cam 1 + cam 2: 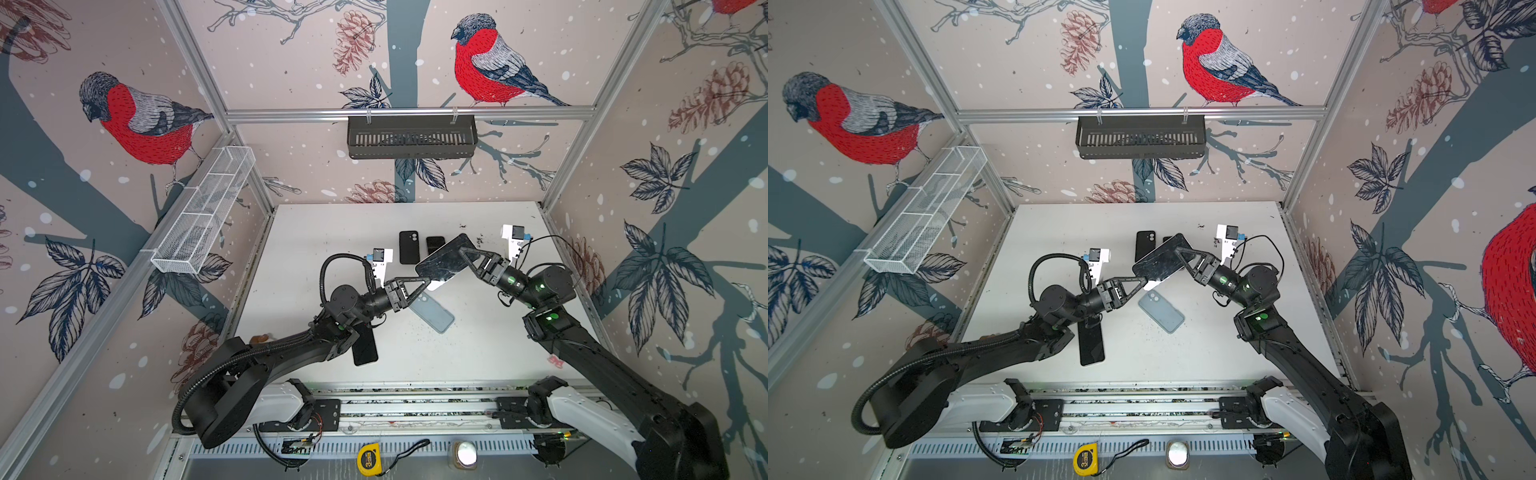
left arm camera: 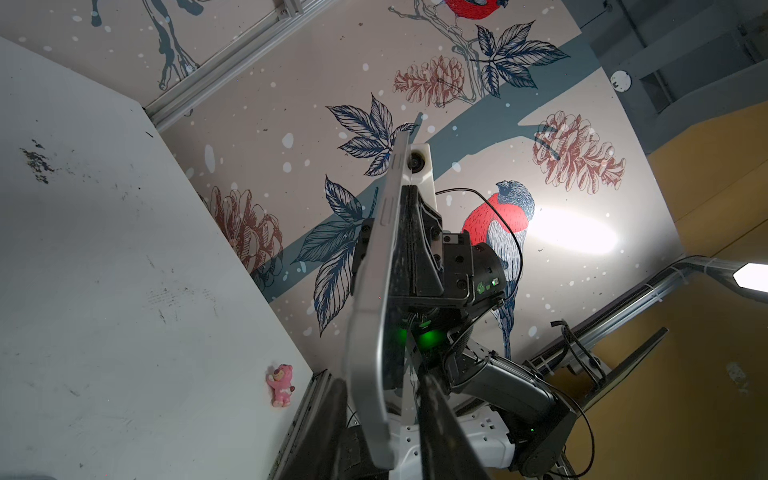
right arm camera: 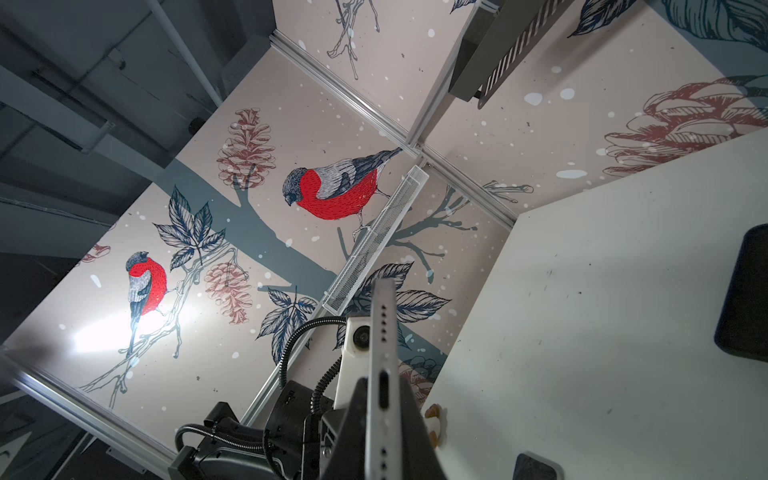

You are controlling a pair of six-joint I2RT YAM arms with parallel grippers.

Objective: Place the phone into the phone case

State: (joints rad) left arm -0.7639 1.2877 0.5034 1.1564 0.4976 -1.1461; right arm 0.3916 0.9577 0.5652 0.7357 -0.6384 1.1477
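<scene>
The phone [image 2: 374,291] sits nearest your wrist cameras, held edge-on above the desk [image 1: 498,353]. Your right end effector [image 1: 461,249] pinches its port end. Your left end effector [image 1: 428,281] straddles the opposite corner, and you cannot tell whether it presses. The blue-grey phone case [image 1: 434,318] lies flat on the desk below.

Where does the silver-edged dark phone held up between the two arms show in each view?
In a top view: silver-edged dark phone raised over mid-table.
In a top view: the same, raised over mid-table.
Left wrist: edge-on, close to the lens, before the right arm.
Right wrist: edge-on, port end nearest.
Shared landmark: white tabletop.
</scene>
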